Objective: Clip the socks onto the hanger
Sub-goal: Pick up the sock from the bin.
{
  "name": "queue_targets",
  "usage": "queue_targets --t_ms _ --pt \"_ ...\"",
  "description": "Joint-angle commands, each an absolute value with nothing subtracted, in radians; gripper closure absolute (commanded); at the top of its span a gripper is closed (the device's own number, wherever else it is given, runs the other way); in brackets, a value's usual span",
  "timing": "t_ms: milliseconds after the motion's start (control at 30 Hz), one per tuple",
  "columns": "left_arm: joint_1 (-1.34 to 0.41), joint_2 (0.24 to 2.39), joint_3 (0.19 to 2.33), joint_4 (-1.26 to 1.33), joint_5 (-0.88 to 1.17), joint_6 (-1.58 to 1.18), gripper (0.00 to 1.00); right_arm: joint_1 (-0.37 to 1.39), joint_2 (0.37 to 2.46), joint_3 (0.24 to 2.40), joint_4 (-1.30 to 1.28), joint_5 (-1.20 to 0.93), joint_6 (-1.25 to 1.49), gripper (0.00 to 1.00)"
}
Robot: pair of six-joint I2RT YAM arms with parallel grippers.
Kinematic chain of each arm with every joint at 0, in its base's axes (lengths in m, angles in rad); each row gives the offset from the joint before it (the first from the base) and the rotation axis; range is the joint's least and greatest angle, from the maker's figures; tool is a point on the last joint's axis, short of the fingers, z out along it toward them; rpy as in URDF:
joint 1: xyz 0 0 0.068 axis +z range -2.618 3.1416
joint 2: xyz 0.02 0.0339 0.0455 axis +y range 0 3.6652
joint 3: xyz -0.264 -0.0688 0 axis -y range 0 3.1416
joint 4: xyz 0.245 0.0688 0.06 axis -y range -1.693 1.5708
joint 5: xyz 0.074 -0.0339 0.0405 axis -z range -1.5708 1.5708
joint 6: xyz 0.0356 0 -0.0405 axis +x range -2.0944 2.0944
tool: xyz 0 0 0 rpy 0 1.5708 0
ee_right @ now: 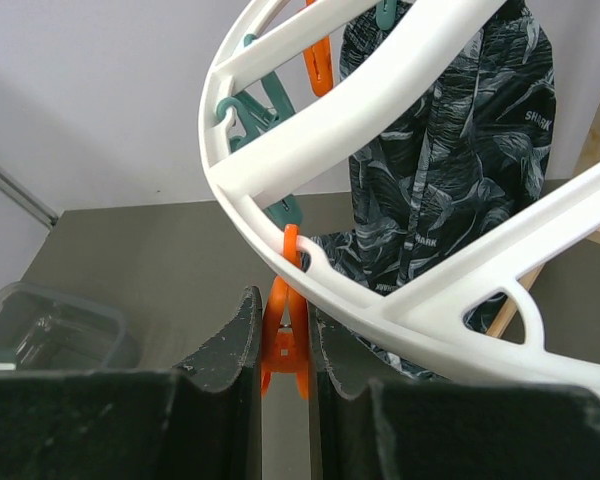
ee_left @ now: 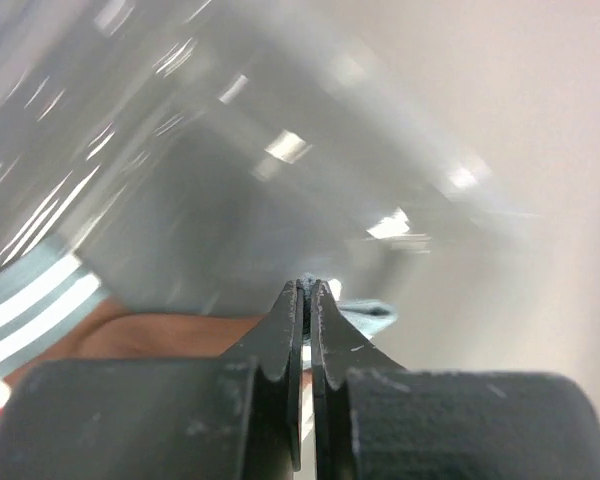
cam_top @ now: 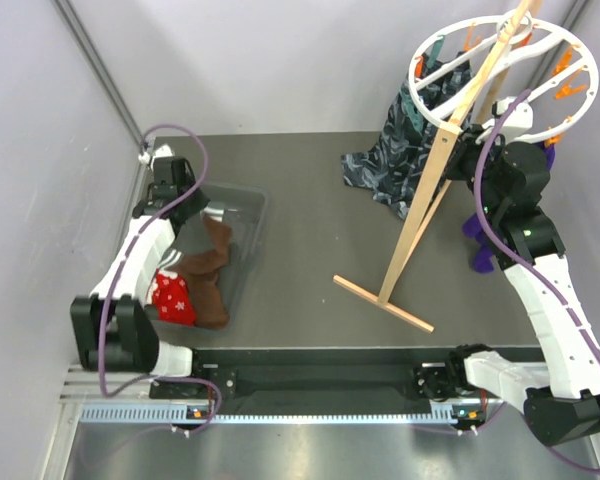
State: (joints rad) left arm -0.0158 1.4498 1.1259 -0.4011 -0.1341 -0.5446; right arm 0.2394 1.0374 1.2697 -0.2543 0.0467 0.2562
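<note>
reading the top view first: the left gripper [cam_top: 198, 212] is above the clear bin [cam_top: 256, 222] at the table's left, where the socks lie heaped. you can count one red sock [cam_top: 173, 297] with white marks. the brown sock [cam_top: 212, 250] shows as two dark patches, one sock or two, it cannot be told. one hanger [cam_top: 413, 72] rides the slanted wooden pole [cam_top: 435, 180] far right, well apart from the bin, with the right gripper [cam_top: 477, 135] up under its rim. one patterned cloth [cam_top: 395, 160] drapes behind the pole and one purple sock [cam_top: 477, 240] shows beside the right arm; leave both.

left wrist view: the left gripper [ee_left: 308, 290] has its jaws together, only a sliver between them. the brown sock [ee_left: 170, 335] lies just beside the tips, and a grey-and-white striped cuff [ee_left: 40, 300] sits to the left. whether a fold is pinched you cannot tell. expect these socks to be light, limp and compressible. take one by the cuff edge, so the body hangs free for clipping.

right wrist view: the right gripper [ee_right: 285, 305] is clamped on one orange clip [ee_right: 285, 350] hanging from the hanger [ee_right: 310, 130]. counted here: two orange clips, at least two teal clips [ee_right: 255, 110]. judge the clip stiff, sprung plastic; squeeze it squarely or it may twist aside.
</note>
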Motion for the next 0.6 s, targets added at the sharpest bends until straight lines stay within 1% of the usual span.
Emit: queue_targets --t_ms 0,133,233,267,300,367,433,467,533,567 --pt "-0.084 1.307 1.201 -0.272 -0.031 -0.528 1.0 0.255 1.042 1.278 -0.272 0.009 0.242 1.0" --pt "-0.178 1.295 1.293 -0.192 0.112 -0.483 1.0 0.264 1.039 1.284 -0.278 0.008 0.235 1.0" --pt "-0.265 1.334 1.348 -0.069 0.234 -0.463 1.0 0.268 1.035 1.292 -0.284 0.005 0.23 1.0" --pt "-0.285 1.373 1.359 -0.034 0.267 -0.454 1.0 0.268 1.032 1.292 -0.281 0.005 0.23 1.0" --pt "-0.329 1.397 1.379 0.059 0.326 -0.443 1.0 0.271 1.025 1.289 -0.275 -0.02 0.227 1.0" --pt "-0.356 1.488 1.416 0.11 0.418 -0.445 1.0 0.278 1.019 1.285 -0.265 -0.038 0.216 1.0" --pt "-0.394 1.56 1.506 0.155 0.532 -0.469 1.0 0.287 1.009 1.282 -0.255 -0.051 0.209 1.0" --pt "-0.408 1.636 1.585 0.156 0.56 -0.472 1.0 0.296 1.008 1.281 -0.253 -0.054 0.201 1.0" --pt "-0.445 1.759 1.67 0.156 0.638 -0.489 1.0 0.302 1.003 1.282 -0.252 -0.054 0.193 1.0" --pt "-0.455 1.796 1.745 0.158 0.65 -0.5 1.0 0.304 1.002 1.281 -0.252 -0.052 0.195 1.0"
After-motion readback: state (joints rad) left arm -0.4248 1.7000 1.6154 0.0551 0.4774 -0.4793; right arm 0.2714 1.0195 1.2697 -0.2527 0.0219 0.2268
